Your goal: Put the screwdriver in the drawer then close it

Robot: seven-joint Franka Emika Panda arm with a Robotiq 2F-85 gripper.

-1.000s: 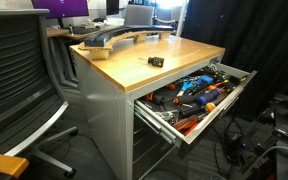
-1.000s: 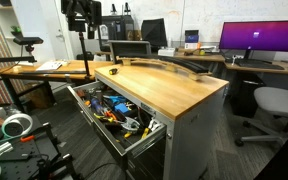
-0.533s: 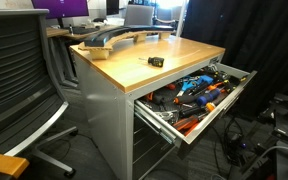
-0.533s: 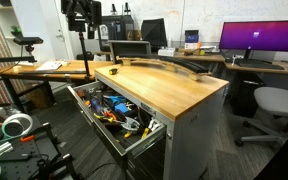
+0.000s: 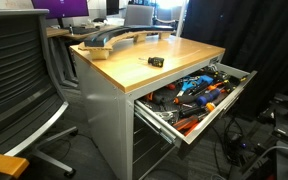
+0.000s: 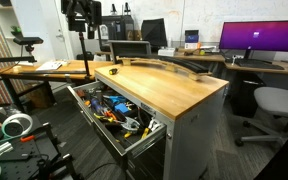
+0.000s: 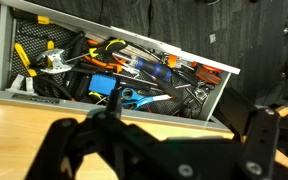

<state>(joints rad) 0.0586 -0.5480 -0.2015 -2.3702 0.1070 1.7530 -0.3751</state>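
Observation:
The screwdriver (image 5: 156, 61), small and black with a yellow patch, lies on the wood top of the grey cabinet; it also shows in an exterior view (image 6: 115, 71) near the top's edge. The top drawer (image 5: 227, 100) is pulled wide open and full of tools; it appears in an exterior view (image 6: 144, 137) and in the wrist view (image 7: 224, 95). My gripper (image 7: 159, 150) hangs above the wood top at the drawer side, with its dark fingers spread apart and nothing between them. The arm (image 6: 81, 15) stands high above the cabinet. The screwdriver is hidden in the wrist view.
Long curved dark pieces (image 5: 114, 40) lie across the back of the cabinet top. A mesh office chair (image 5: 19, 70) stands beside the cabinet. Desks with a monitor (image 6: 259, 38) and another chair (image 6: 279, 100) are behind. A tape roll (image 6: 17, 125) sits low by the drawer side.

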